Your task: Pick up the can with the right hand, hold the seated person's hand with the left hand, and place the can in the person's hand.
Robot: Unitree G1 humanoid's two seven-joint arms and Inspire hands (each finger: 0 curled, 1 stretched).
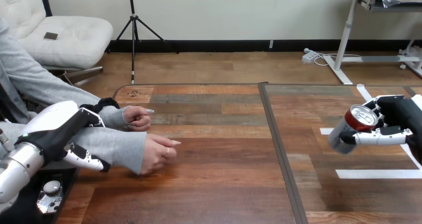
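The right hand (395,122) grips the one can (352,127), tilted. The left hand (52,129) curls round the person's forearm (117,147). The person's two hands (157,154) lie just beyond it.

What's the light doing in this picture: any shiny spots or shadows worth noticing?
Head view: the can catches a bright highlight on its metal lid, tilted in the right hand. Head view: the table shows a soft sheen, with no harsh glare. Head view: a faint shadow sits under the person's hand, whose forearm the left hand grips.
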